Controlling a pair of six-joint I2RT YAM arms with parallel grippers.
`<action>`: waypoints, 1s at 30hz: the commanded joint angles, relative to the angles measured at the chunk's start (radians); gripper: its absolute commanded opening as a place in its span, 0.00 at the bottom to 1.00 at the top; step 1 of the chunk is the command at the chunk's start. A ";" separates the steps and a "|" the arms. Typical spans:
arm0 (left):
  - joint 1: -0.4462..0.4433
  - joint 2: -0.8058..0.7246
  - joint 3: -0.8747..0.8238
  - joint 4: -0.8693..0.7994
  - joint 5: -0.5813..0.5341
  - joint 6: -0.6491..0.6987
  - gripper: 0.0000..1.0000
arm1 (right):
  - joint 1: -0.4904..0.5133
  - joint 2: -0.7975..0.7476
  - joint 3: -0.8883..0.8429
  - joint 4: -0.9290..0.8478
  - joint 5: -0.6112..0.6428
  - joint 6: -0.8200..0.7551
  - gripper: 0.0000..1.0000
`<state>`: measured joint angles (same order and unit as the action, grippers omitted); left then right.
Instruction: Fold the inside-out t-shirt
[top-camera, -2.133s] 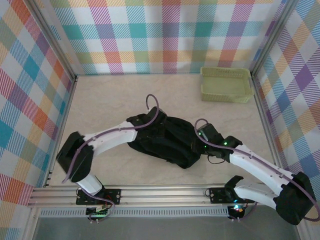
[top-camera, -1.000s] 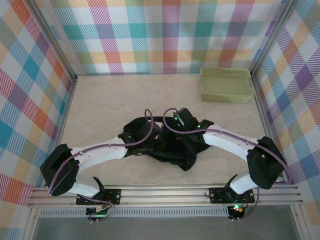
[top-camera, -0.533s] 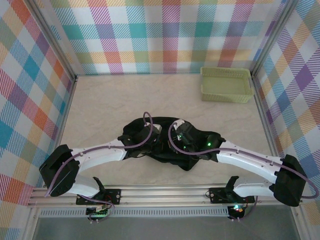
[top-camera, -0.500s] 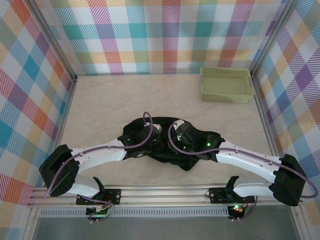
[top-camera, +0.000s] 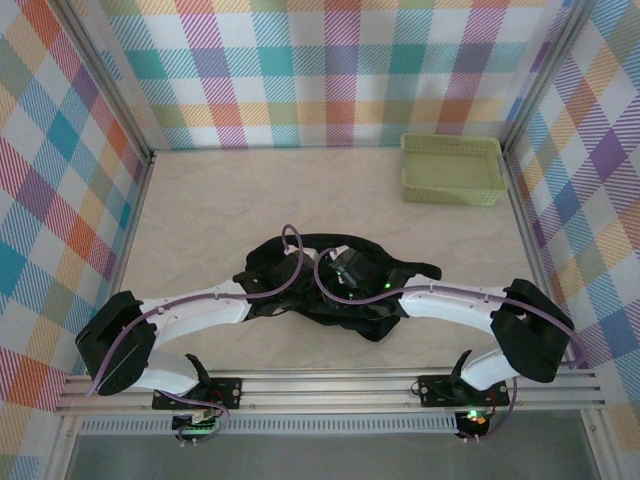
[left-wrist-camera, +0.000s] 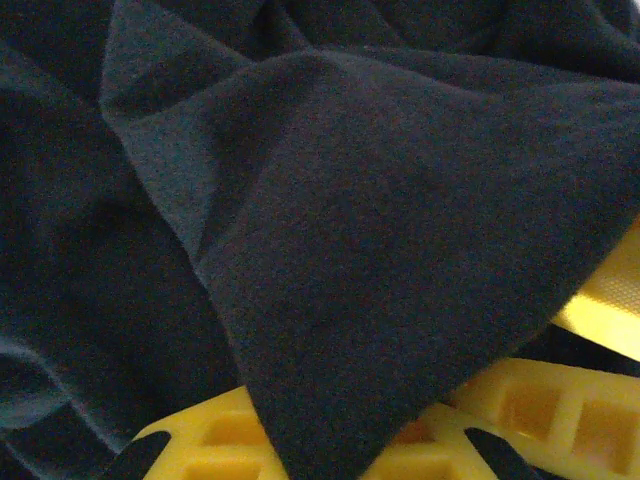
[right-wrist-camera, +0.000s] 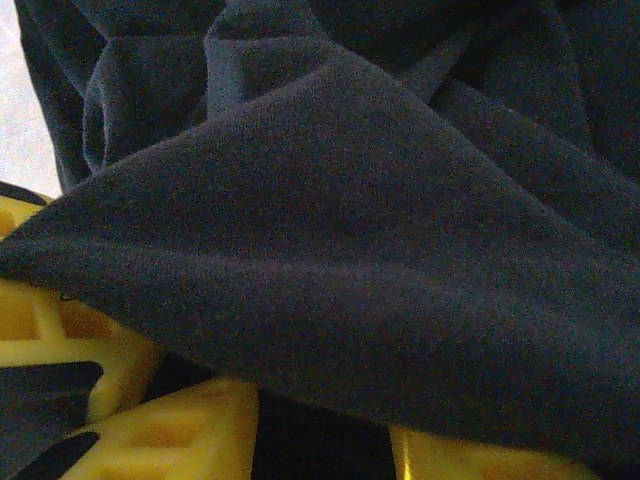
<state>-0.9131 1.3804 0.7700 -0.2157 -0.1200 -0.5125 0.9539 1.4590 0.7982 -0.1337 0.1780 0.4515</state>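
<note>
Black t-shirt (top-camera: 368, 322) lies bunched on the table (top-camera: 220, 200) just ahead of both arm bases, not yet flat or folded. One fold is clenched in the left claw (left-wrist-camera: 300, 440), judged to be anchoring that side for spreading. Beside it, mid-heap, sits the right claw (right-wrist-camera: 300, 430). Cloth drapes over its yellow fingers (right-wrist-camera: 60, 320), so I cannot tell whether it grips or has let go. Well apart, in the far right corner, a green basket (top-camera: 452, 168) stands out of the work.

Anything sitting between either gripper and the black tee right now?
Nothing visible. In the wrist views the t-shirt drapes directly over the yellow fingers of the left gripper and the right gripper. The green basket sits apart, far right corner.
</note>
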 joint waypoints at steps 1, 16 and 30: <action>-0.010 -0.033 -0.001 0.036 0.033 -0.008 0.16 | -0.015 0.047 0.006 0.129 -0.011 -0.032 0.40; -0.010 -0.040 -0.028 0.079 0.070 -0.022 0.16 | -0.045 0.288 0.062 0.322 0.079 -0.081 0.37; 0.044 -0.084 -0.026 -0.010 -0.030 -0.050 0.25 | -0.040 0.013 -0.067 0.192 0.088 -0.003 0.00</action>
<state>-0.8936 1.3193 0.7357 -0.1894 -0.1238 -0.5426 0.9119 1.5661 0.7734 0.1055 0.2790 0.4110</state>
